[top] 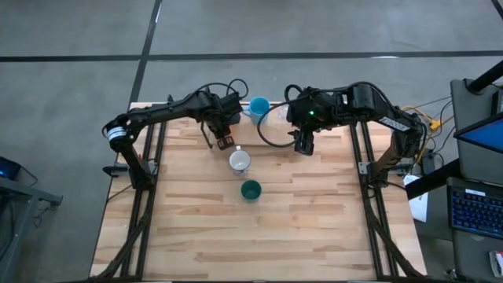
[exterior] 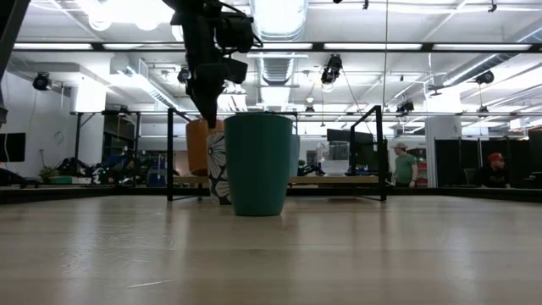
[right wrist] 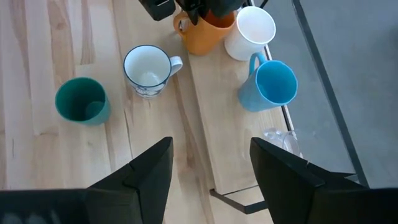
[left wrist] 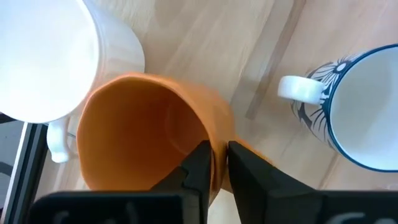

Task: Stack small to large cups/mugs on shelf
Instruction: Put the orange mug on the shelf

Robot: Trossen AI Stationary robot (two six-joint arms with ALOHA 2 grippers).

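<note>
An orange cup (left wrist: pixel 143 137) stands upright on the light-wood shelf (right wrist: pixel 230 137) beside a white cup (right wrist: pixel 255 28). My left gripper (left wrist: pixel 219 152) comes down on it from above and is shut on its wall. Farther along the shelf are a light blue mug (right wrist: pixel 272 87) and a small clear glass (right wrist: pixel 280 140). A white patterned mug (top: pixel 240 162) with a blue rim and a teal cup (top: pixel 251 189) stand on the tabletop. My right gripper (right wrist: pixel 211 168) hangs open above the table, touching nothing. My left gripper pinches the orange cup's wall at the rim (left wrist: pixel 217 140), on the side toward the patterned mug. One finger (left wrist: pixel 200 163) is inside the cup and the other (left wrist: pixel 242 171) outside. The fingers point steeply down. The cup is upright, its base at the shelf plank.
The shelf's black wire frame (exterior: pixel 169 152) rises at its ends. The white cup stands close against the orange cup. Bare tabletop (top: pixel 259 236) stretches toward the near edge. People (exterior: pixel 405 163) stand in the room far behind the table.
</note>
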